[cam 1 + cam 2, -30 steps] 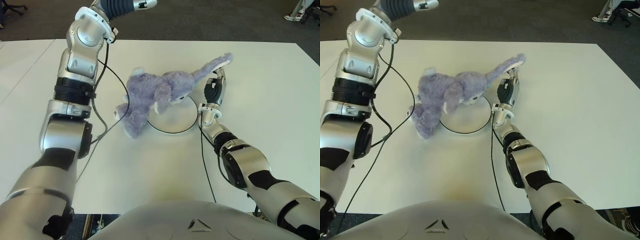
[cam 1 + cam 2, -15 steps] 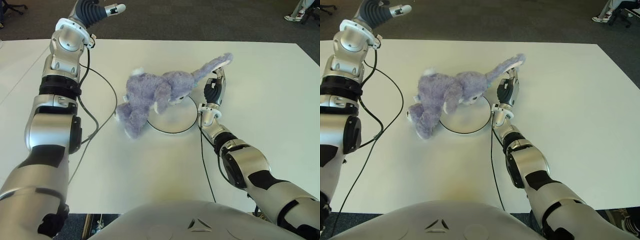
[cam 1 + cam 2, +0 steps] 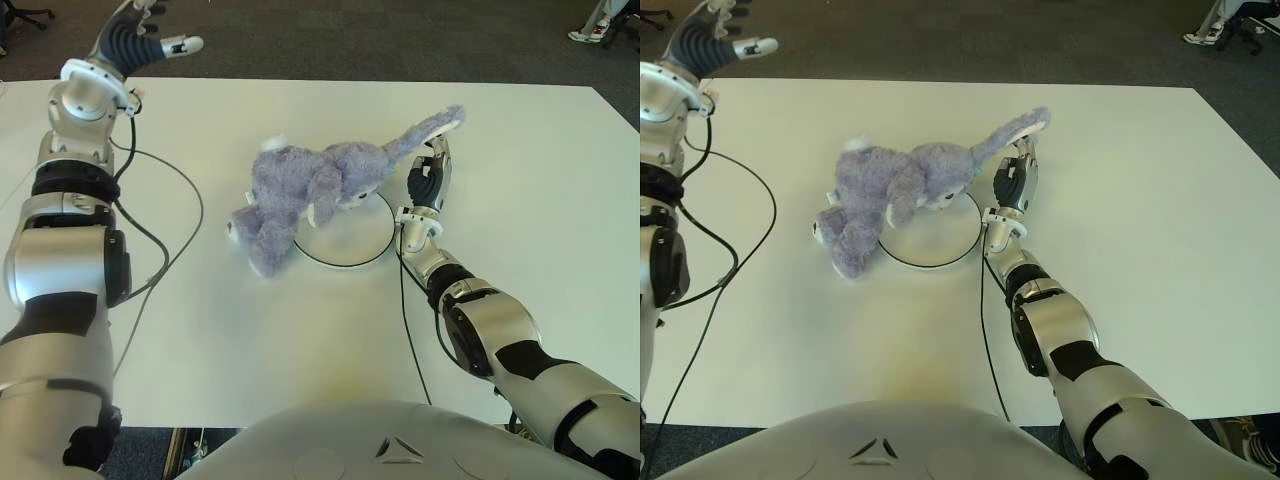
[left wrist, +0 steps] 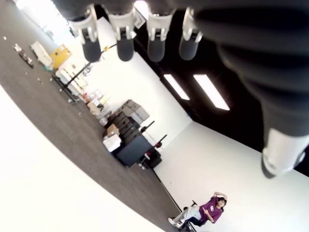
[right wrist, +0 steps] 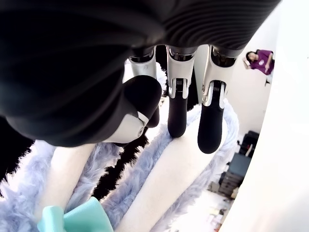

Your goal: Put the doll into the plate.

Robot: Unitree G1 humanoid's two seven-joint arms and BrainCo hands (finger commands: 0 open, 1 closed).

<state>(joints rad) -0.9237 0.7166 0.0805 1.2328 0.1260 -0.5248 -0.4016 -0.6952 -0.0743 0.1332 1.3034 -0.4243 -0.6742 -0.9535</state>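
The doll (image 3: 300,190), a purple plush rabbit, lies on its side. Its head and one forepaw are over the far part of the white dark-rimmed plate (image 3: 352,242). Its body and legs trail off onto the table (image 3: 300,330) to the left. One long ear (image 3: 428,128) stretches back and right past the plate. My right hand (image 3: 428,178) is just past the plate's right rim, fingers (image 5: 176,104) bent and closed on that ear (image 5: 159,179). My left hand (image 3: 148,35) hovers open, fingers spread, over the table's far left corner, well clear of the doll.
A black cable (image 3: 188,215) from the left arm loops on the table left of the doll. Another cable (image 3: 405,300) runs along the right forearm. Dark carpet lies beyond the table's far edge, with a person's feet (image 3: 590,30) at the far right.
My left arm has swung left and outward, away from above the doll to the far left corner. The doll's hindquarters settled slightly. My right hand stayed put.
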